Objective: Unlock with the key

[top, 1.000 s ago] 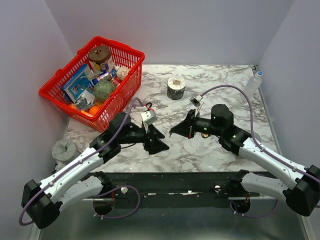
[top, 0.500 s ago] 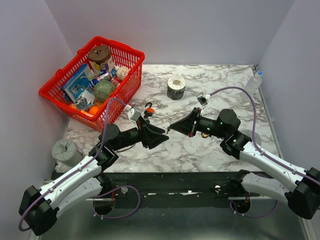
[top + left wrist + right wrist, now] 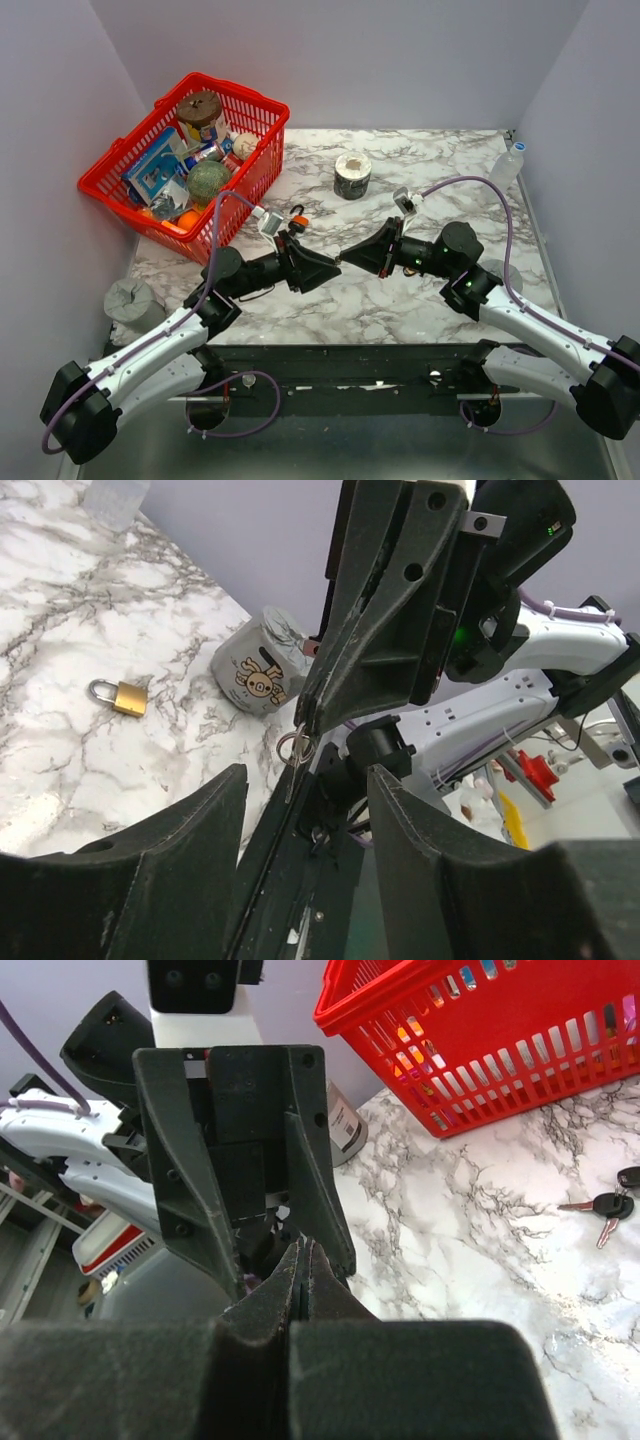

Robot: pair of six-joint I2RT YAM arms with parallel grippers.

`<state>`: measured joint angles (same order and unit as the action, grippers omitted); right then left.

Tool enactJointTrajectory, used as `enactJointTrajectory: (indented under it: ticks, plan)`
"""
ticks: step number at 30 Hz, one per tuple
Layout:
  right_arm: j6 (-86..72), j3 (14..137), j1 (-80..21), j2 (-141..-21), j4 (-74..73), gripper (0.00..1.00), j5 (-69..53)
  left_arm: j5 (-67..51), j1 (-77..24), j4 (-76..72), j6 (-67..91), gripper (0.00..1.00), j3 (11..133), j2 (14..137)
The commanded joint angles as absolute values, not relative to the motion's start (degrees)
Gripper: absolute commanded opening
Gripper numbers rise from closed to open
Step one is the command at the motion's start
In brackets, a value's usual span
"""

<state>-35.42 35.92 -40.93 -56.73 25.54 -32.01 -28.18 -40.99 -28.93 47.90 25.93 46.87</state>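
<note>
My right gripper (image 3: pixel 346 257) is shut, its fingers pressed together in the right wrist view (image 3: pixel 303 1248). In the left wrist view a small metal ring with the key's thin silvery blade (image 3: pixel 292 752) hangs from its tip; the head is hidden between the fingers. My left gripper (image 3: pixel 330 266) is open and empty (image 3: pixel 305 780), pointing straight at the right gripper's tip, almost touching it above the table. A small brass padlock (image 3: pixel 120 695) lies on the marble. An orange-and-black padlock (image 3: pixel 298 218) lies behind the left gripper.
A red basket (image 3: pixel 110 190) full of items stands at the back left. A tape roll (image 3: pixel 352 175) and a clear bottle (image 3: pixel 508 165) stand at the back. Grey rolls lie at the left (image 3: pixel 128 298) and by the right arm (image 3: pixel 255 670). Two black-headed keys (image 3: pixel 608 1205) lie near the basket.
Both grippers have risen from the table and turned to face each other tip to tip. The left gripper rose and turned; the right gripper stayed shut.
</note>
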Motion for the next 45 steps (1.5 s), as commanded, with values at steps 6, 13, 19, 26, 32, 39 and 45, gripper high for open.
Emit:
enactJointTrajectory:
  ticks: [6,13,19,26,32,39,45]
  plan:
    - [-33.6,37.1,-41.0,-56.2,26.8,0.01,-33.2,-31.8,-41.1,-33.0,49.0,0.38,27.4,49.9]
    - [-33.5,37.1,-41.0,-56.2,26.1,0.01,-32.5,-32.2,-41.0,-29.5,47.3,0.07,27.9,49.6]
    - [-33.1,37.5,-41.0,-56.0,24.4,0.01,-31.3,-33.4,-41.1,-19.2,41.0,0.00,30.8,48.3]
    - [-32.3,38.9,-41.0,-54.7,18.2,0.36,-26.6,-28.0,-41.0,10.9,20.1,0.00,43.8,51.4]
    - [-34.1,39.6,-41.1,-54.4,13.8,0.64,-22.9,-20.5,-41.4,22.1,5.3,0.00,52.3,57.0]
    - [-45.9,38.3,-41.0,-54.1,13.7,0.68,-19.3,-4.5,-49.5,25.1,-6.4,0.00,56.6,62.7]
    - [-52.0,36.2,-40.9,-56.0,14.8,0.64,-18.2,7.0,-54.6,20.0,-12.9,0.00,55.4,63.5]
